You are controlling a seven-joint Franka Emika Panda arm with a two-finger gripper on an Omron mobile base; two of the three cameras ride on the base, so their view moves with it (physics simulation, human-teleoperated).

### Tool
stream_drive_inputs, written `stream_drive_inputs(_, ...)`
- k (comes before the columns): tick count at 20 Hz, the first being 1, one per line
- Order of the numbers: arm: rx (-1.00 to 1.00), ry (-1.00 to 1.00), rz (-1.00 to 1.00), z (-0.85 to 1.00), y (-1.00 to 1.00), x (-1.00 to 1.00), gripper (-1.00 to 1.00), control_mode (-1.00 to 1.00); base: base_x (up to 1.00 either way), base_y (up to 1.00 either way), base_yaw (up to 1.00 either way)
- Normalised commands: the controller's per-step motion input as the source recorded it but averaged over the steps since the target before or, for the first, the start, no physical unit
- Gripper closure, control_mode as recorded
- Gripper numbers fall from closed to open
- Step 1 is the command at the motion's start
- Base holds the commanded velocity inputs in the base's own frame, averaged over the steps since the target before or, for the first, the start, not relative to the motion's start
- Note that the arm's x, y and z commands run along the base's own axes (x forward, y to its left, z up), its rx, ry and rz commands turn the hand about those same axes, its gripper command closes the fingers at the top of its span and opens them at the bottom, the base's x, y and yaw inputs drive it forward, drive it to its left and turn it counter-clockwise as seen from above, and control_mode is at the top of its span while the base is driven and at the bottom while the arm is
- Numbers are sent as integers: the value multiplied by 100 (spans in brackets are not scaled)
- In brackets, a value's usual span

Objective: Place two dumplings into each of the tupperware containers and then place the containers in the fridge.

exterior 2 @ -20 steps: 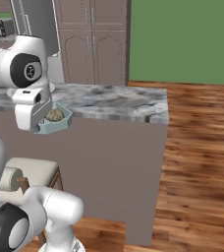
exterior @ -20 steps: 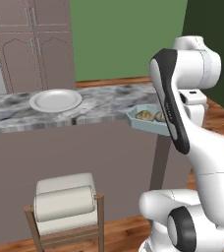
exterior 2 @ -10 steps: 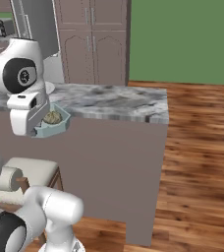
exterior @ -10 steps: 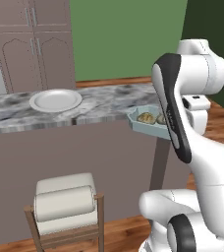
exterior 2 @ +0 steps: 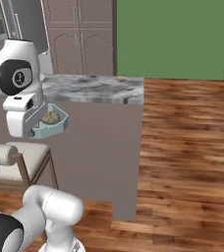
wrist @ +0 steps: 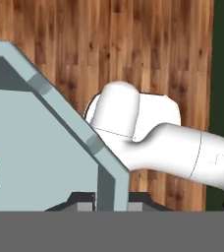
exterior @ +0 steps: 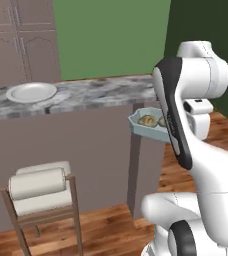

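A white plate (exterior: 31, 92) sat at the left of the grey marbled counter (exterior: 101, 93), with a padded wooden stool (exterior: 41, 196) on the floor below it. In front of the counter, in the air over the wood floor (exterior 2: 187, 147), the claw (wrist: 111, 199) was closed on the rim of a tub (exterior: 148, 124), holding it level beside the arm. Two dumplings (exterior: 148, 120) lay inside the tub, which hung just below counter height and apart from the counter's edge.
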Motion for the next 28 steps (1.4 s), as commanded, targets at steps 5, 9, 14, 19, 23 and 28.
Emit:
stream_drive_inputs(5,0,0,0,0,0,0,100,100,-16,-100,-22)
stream_drive_inputs(9,0,0,0,0,0,0,100,100,-2,-100,-18)
stream_drive_inputs(14,0,0,0,0,0,0,100,100,8,-100,-15)
stream_drive_inputs(19,0,0,0,0,0,0,100,100,56,-100,-9)
stream_drive_inputs(23,0,0,0,0,0,0,100,100,100,-95,1)
stream_drive_inputs(28,0,0,0,0,0,0,100,100,100,-81,22)
